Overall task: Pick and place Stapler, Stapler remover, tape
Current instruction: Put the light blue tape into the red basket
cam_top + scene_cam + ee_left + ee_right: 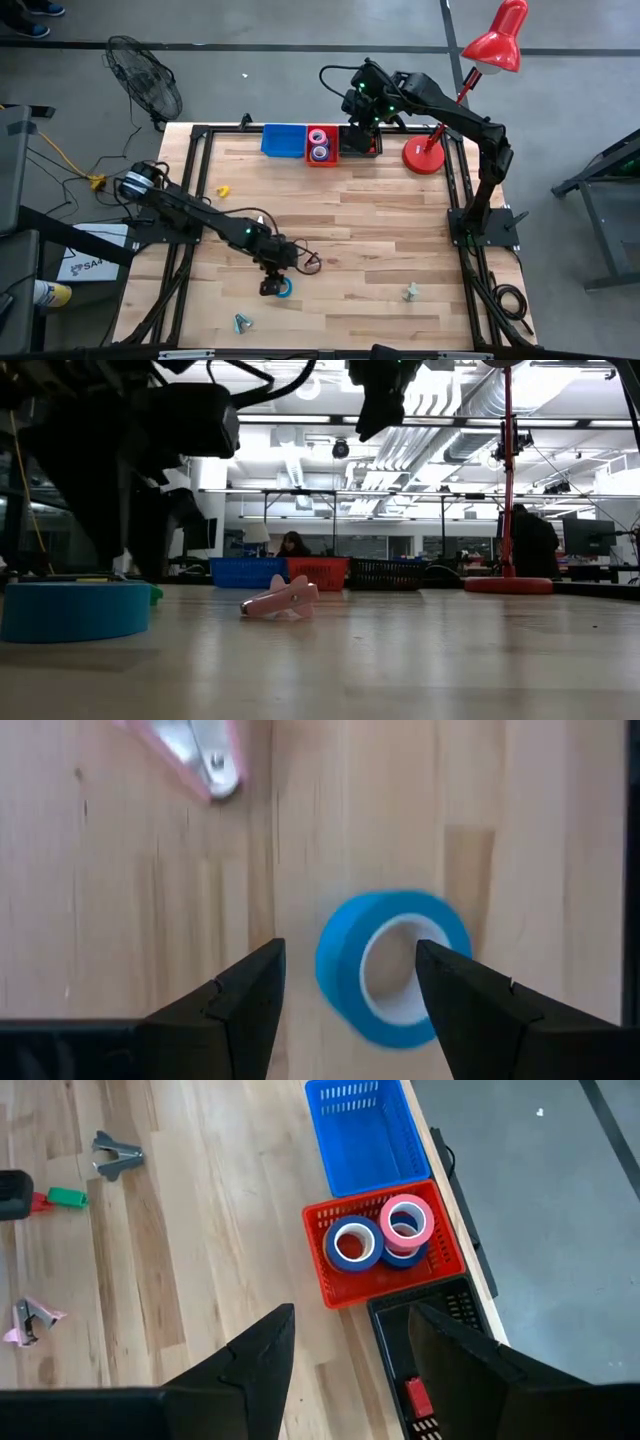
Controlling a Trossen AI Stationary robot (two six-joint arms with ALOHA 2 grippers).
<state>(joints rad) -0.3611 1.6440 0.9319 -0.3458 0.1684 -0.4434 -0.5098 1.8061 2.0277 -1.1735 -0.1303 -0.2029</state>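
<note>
The left claw (345, 1005) hangs over the blue tape (392, 965), low in the middle of the high view. Its fingers are apart, with one over the hole. To grab well, it should drop straight down and pinch the ring wall. The right claw (345, 1355), also apart, waits over the black bin (330, 1285) up top.

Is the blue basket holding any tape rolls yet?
No. In the right wrist view the blue basket is empty, while the tape rolls sit in the red basket next to it.
</note>
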